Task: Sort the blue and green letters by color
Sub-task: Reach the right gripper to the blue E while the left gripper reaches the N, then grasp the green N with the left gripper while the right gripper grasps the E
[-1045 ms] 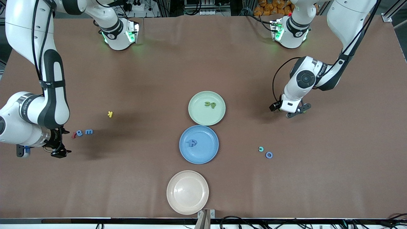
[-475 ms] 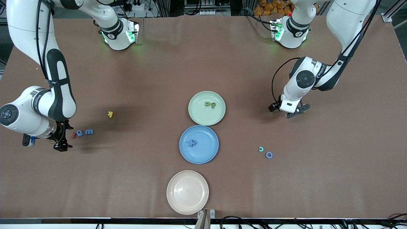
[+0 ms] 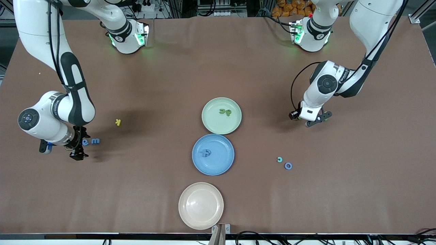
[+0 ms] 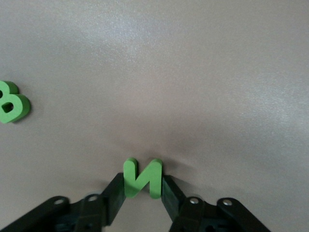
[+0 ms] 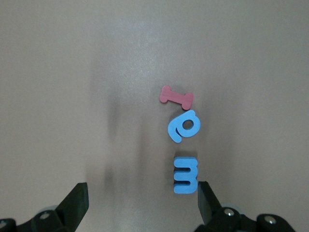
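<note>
My left gripper (image 3: 311, 120) is down at the table toward the left arm's end, closing on a green letter N (image 4: 142, 178) with a finger to each side. Another green letter, a B (image 4: 12, 102), lies nearby. My right gripper (image 3: 80, 144) hangs open over a row of letters at the right arm's end: a blue m (image 5: 186, 175) just inside one finger, a blue e (image 5: 184, 126) and a red letter (image 5: 176, 97). The green plate (image 3: 218, 124) holds two green letters (image 3: 225, 111). A blue letter (image 3: 205, 152) lies in the blue plate (image 3: 219, 161).
A cream plate (image 3: 201, 205) stands nearest the front camera, in line with the other two plates. A yellow k (image 3: 118, 122) lies farther from the camera than the blue m (image 3: 95, 140). A teal c (image 3: 279, 159) and a blue o (image 3: 288, 165) lie toward the left arm's end.
The right arm has swung in over the row of blue letters, and its gripper now covers the red letter in the front view. The left gripper is closing onto the green N.
</note>
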Robot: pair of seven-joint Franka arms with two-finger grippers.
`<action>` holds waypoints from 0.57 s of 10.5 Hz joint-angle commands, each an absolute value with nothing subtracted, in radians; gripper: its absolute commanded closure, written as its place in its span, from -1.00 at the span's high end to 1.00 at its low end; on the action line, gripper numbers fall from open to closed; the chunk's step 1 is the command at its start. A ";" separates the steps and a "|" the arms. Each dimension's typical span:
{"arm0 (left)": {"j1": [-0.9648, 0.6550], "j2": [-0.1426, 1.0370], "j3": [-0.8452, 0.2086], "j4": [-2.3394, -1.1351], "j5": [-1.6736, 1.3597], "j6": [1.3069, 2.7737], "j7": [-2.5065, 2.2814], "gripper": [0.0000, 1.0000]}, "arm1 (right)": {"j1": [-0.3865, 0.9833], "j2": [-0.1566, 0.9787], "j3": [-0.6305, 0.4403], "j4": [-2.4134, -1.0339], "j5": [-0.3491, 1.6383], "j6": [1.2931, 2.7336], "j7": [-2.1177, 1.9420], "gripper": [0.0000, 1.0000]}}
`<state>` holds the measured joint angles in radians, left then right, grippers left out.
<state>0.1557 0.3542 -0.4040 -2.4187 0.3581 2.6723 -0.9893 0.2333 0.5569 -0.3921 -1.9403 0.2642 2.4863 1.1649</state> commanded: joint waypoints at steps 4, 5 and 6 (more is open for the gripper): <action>0.152 0.354 -0.406 -2.401 0.394 2.683 -1.005 -1.00 | 0.219 0.529 -0.350 -2.080 0.265 2.638 1.181 1.00; 0.152 0.344 -0.423 -2.385 0.394 2.683 -1.015 -1.00 | 0.219 0.529 -0.348 -2.083 0.265 2.648 1.181 1.00; 0.152 0.344 -0.449 -2.361 0.393 2.681 -1.034 -1.00 | 0.218 0.532 -0.348 -2.088 0.265 2.657 1.178 1.00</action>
